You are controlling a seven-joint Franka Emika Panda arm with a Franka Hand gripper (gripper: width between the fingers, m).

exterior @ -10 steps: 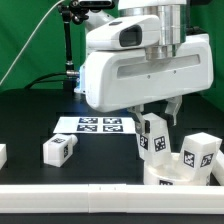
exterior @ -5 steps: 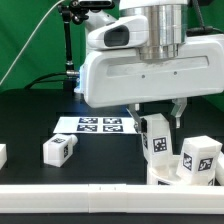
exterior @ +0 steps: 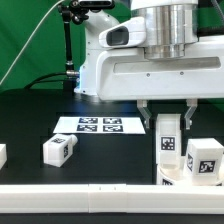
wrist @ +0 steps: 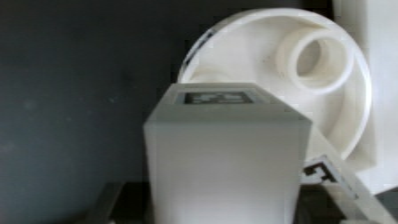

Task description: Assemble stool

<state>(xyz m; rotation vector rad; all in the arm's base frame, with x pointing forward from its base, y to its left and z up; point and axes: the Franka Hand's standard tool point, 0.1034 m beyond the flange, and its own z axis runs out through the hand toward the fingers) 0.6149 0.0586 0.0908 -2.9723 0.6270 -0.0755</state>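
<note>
My gripper (exterior: 167, 124) is shut on a white stool leg (exterior: 168, 142) with square tags and holds it upright at the exterior view's right. The leg's lower end is over the round white seat (exterior: 172, 180), whose edge shows at the lower right. I cannot tell if leg and seat touch. A second tagged leg (exterior: 205, 160) stands on the seat beside it. In the wrist view the held leg (wrist: 222, 150) fills the middle between my dark fingers (wrist: 125, 207), with the seat disc (wrist: 267, 45) and its round socket (wrist: 317, 66) beyond.
A loose tagged leg (exterior: 60, 150) lies on the black table at the left, and another white part (exterior: 2, 155) shows at the far left edge. The marker board (exterior: 100, 125) lies behind them. A long white bar (exterior: 90, 196) edges the table front.
The arm has moved toward the exterior view's right with the leg in the gripper. The leg has gone from tilted to upright, closer to the leg standing on the seat.
</note>
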